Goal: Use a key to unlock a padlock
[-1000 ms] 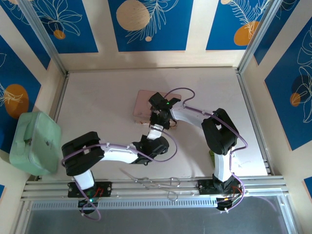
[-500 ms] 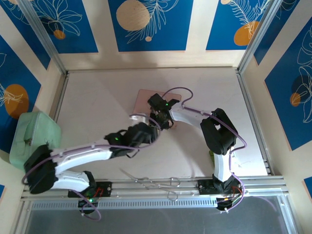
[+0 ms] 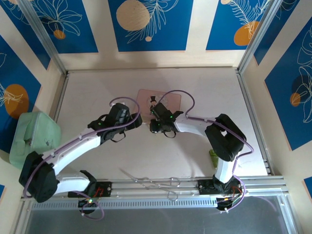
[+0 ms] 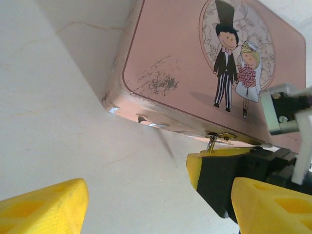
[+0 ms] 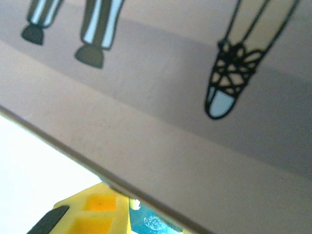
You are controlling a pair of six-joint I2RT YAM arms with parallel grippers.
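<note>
The padlock's blue-teal body point(image 5: 156, 223) sits between the fingers of my right gripper point(image 5: 158, 225), just under the front edge of the pink picture box point(image 5: 195, 97). In the left wrist view its thin metal shackle point(image 4: 211, 143) rises from the right gripper's yellow and black finger point(image 4: 219, 173) to the hasp of the box point(image 4: 175, 53). My right gripper point(image 3: 157, 127) is at the front edge of the box point(image 3: 145, 97). My left gripper point(image 3: 135, 120) stands open beside the box's left front corner, its yellow fingers point(image 4: 44, 207) wide apart with nothing between them. The key is hidden.
A pale green case point(image 3: 34, 141) lies at the table's left edge. Long bent metal wires point(image 3: 156, 183) rest by the front rail, between the arm bases. A small green object point(image 3: 213, 157) lies near the right arm. Bare table point(image 3: 97, 87) stretches behind and left of the box.
My left arm has swung out from the near middle and stretched toward the box's left front corner. The right gripper has shifted slightly along the box's front edge.
</note>
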